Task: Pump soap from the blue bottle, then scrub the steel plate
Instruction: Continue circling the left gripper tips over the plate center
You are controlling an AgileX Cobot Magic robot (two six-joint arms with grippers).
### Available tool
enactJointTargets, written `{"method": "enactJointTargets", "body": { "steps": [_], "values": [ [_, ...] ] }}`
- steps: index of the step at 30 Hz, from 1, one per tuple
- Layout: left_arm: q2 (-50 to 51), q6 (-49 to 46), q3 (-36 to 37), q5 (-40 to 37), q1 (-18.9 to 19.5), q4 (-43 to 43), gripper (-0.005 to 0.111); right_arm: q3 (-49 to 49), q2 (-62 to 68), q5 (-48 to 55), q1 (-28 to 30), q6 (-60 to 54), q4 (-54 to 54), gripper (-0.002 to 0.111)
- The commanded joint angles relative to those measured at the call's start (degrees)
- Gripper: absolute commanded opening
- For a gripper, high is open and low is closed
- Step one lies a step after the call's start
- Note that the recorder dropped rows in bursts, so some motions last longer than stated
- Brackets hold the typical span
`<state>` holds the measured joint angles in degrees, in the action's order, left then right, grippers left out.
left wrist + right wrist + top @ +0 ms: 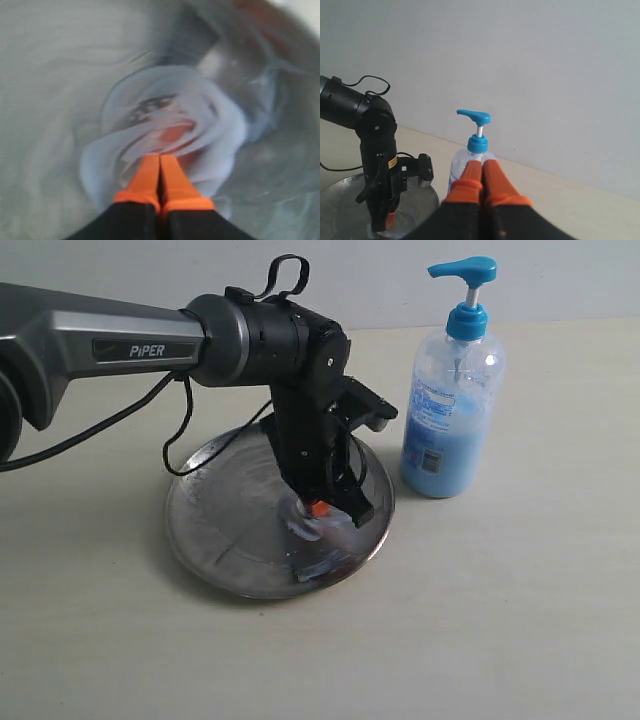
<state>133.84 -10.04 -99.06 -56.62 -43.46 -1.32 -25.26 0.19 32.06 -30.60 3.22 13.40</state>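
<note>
Left hand (160, 162), orange-tipped fingers pressed together with nothing between them, points down with its tips in a smear of pale blue, glossy soap (220, 125). Beneath it the round, shallow, shiny steel plate (210, 510) lies flat on the beige counter (500, 620). Just beside the plate's rim stands the blue bottle (452, 420), tall clear plastic with a bright blue pump head. Right hand (482, 167), also pinched closed and empty, hovers with the bottle just past its tips.

The right gripper (482, 175) has its jaws pressed together with nothing between them. The blue bottle (477, 143) stands upright just behind. The left gripper (388, 221) points down onto the steel plate (340, 187).
</note>
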Motion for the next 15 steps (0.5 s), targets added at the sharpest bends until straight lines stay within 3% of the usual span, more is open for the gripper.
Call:
{"method": "enactJointTargets", "body": {
  "steps": [1, 10, 15],
  "values": [
    [2.8, 5.8, 1.6, -2.6, 0.2, -11.1, 0.001, 0.4, -0.2, -0.6, 0.0, 0.0, 0.1, 0.0],
    [2.8, 10.0, 1.6, 0.1, 0.2, -12.7, 0.001, 0.4, -0.2, -0.6, 0.0, 0.0, 0.1, 0.0],
    [2.8, 10.0, 1.6, 2.2, 0.2, -7.0, 0.001, 0.4, -0.2, -0.6, 0.0, 0.0, 0.1, 0.0]
  ]
}}
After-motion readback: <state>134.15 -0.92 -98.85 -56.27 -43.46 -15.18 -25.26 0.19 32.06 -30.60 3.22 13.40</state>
